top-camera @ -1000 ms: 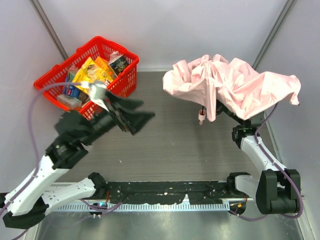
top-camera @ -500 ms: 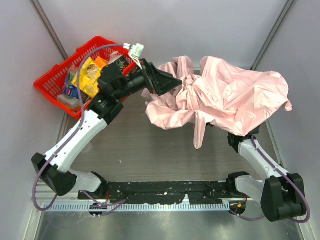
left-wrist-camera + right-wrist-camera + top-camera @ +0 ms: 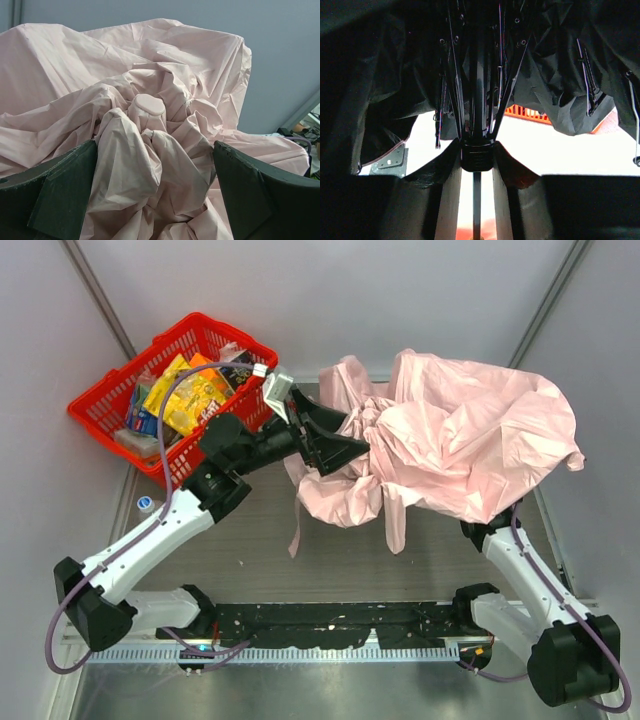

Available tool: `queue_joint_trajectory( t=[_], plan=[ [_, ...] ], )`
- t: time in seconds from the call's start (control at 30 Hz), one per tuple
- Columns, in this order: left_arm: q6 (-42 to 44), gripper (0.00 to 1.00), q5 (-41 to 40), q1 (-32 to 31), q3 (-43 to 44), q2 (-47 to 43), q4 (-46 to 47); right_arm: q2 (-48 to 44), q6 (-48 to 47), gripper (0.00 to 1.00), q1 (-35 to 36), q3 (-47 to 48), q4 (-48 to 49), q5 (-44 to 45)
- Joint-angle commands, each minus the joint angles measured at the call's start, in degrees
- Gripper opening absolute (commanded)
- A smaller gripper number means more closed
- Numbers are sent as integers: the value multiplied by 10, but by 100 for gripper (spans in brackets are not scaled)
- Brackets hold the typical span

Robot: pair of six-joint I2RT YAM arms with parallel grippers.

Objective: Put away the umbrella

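The red basket [image 3: 100, 405] at the back left holds colourful packets [image 3: 185, 395]. My left hand [image 3: 355, 432] gapes wide around the bunched tip of the umbrella [image 3: 460, 440]. Its pink canopy drapes over my right hand [image 3: 477, 200], which grips the shaft underneath.

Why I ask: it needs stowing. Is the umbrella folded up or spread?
Half collapsed, not folded: the umbrella canopy hangs loose and crumpled, unwrapped; the open left gripper straddles its bunched top.
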Motion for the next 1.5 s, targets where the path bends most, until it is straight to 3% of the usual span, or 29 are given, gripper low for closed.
queue_joint_trajectory(
  t=[0.0, 0.13, 0.3, 0.5, 0.67, 0.87, 0.97, 1.03, 1.1, 1.13, 1.17, 1.2, 1.27, 1.47],
  plan=[
    [-19, 100, -77, -9, -54, -36, 125, 9, 4, 1, 8, 21, 42, 32],
    [-1, 100, -126, -26, -4, -1, 64, 10, 3, 1, 16, 27, 32, 29],
    [3, 100, -168, -45, 29, 44, 63, 5, -39, 1, 24, 41, -35, 33],
    [-18, 100, -164, -58, 88, 94, 13, -8, -126, 1, 45, 61, -135, 60],
    [-21, 98, -133, -58, 97, 123, 20, -12, -149, 1, 58, 71, -158, 83],
    [-12, 44, -110, -58, 105, 132, 31, -17, -183, 1, 72, 72, -203, 110],
    [8, 9, -122, -58, 103, 120, 24, -19, -175, 1, 72, 72, -212, 139],
    [27, 0, -140, -55, 96, 101, 25, -20, -159, 1, 73, 69, -229, 183],
    [37, 0, -156, -50, 89, 81, 27, -20, -121, 18, 72, 64, -248, 237],
    [39, 0, -171, -45, 82, 68, 27, -20, -85, 35, 72, 57, -266, 256],
    [44, 0, -193, -41, 72, 55, 27, -19, -71, 40, 72, 55, -279, 290],
    [46, 0, -216, -35, 65, 39, 27, -19, -41, 71, 72, 51, -309, 309],
    [48, 0, -261, -25, 47, 14, 26, -19, 11, 77, 72, 43, -351, 350],
    [45, 0, -394, 1, 3, -49, 6, -31, 142, 78, 71, -21, -426, 394]
  ],
)
